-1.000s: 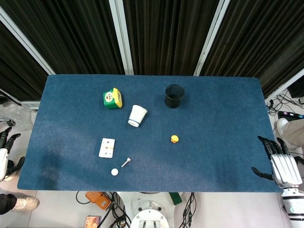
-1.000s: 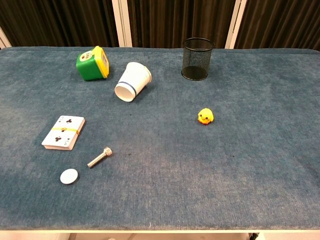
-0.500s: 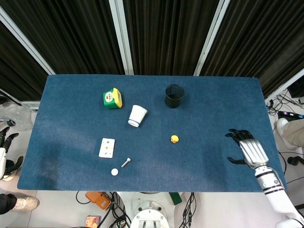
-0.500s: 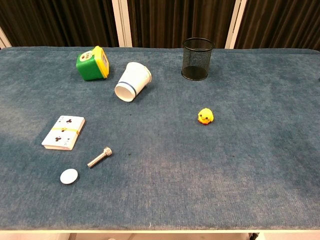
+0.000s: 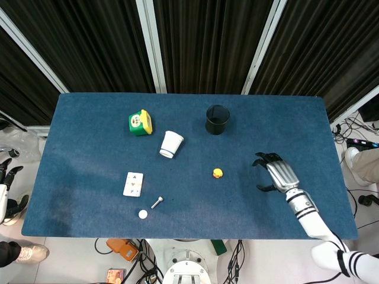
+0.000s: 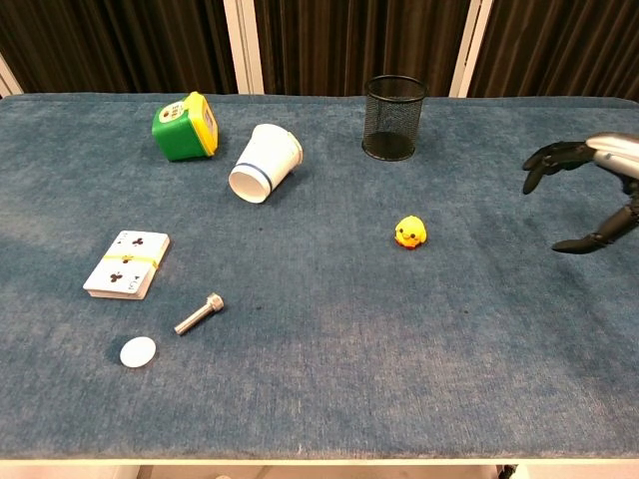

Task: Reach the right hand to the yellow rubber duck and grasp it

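Note:
The small yellow rubber duck [image 5: 218, 173] [image 6: 409, 233] sits upright on the blue table, right of centre. My right hand [image 5: 275, 173] [image 6: 589, 190] hovers over the table to the duck's right, a clear gap away, its fingers spread and holding nothing. Off the table's left edge, low down, my left hand [image 5: 6, 190] shows in the head view only; its fingers are spread and holding nothing.
A black mesh cup [image 5: 217, 119] stands behind the duck. A white paper cup [image 5: 171, 144] lies on its side, with a green and yellow cube [image 5: 140, 122] further left. A card deck [image 5: 133, 183], a bolt [image 5: 157, 202] and a white disc [image 5: 143, 214] lie front left.
My right hand has swept from the table's right front edge leftward towards the duck and now enters the chest view. Nothing on the table has moved.

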Robot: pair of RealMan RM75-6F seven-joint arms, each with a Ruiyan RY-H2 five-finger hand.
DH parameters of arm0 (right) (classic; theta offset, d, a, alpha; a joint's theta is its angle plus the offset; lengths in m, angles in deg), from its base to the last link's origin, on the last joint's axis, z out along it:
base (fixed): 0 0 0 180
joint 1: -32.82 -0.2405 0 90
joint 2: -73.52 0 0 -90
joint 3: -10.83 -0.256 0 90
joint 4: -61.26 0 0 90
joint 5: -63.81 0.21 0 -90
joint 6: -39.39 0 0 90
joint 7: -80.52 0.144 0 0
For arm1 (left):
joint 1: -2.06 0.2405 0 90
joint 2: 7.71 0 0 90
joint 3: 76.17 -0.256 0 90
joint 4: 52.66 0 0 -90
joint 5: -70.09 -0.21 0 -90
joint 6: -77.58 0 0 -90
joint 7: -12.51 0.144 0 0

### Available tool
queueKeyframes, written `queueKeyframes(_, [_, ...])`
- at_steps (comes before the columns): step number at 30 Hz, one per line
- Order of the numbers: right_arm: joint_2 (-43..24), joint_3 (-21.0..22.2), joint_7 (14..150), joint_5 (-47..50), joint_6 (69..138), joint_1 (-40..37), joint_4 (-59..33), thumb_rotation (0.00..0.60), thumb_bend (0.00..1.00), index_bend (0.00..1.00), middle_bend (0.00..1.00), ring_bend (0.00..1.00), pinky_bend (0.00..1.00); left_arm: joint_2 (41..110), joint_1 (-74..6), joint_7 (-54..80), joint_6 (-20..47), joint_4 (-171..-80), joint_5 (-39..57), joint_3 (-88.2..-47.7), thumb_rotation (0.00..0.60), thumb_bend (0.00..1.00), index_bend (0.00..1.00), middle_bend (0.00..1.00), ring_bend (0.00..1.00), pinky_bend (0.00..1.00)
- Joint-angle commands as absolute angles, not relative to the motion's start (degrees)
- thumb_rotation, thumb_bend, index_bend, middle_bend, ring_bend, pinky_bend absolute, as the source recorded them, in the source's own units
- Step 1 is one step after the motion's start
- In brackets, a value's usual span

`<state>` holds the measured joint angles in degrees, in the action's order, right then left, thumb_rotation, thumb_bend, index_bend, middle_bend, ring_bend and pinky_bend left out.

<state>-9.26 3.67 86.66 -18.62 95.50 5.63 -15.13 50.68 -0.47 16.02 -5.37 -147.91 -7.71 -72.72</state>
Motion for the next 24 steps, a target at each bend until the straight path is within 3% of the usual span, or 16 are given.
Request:
queueKeyframes(1, [-12.3,3.1,88.3,-18.5,94.0,3.4,-12.1,0.6,0.28,0.43,0.21,0.25,0.2,50.7,-0.5,16.2,-5.3,-147.9,-7.8,-72.8,0.6,0.3,0.17,0.01,0.06,0.19])
queueKeyframes(24, [-22.6,2.4,93.5,-18.2,89.6,-4.9,-2.1,0.6,0.32,0.48,0.21,0.25,0.2,51.0,-0.9,17.0,-4.8,-147.6,-8.5,-73.2,0.6,0.3,0.17,0.01,0.06,0.19])
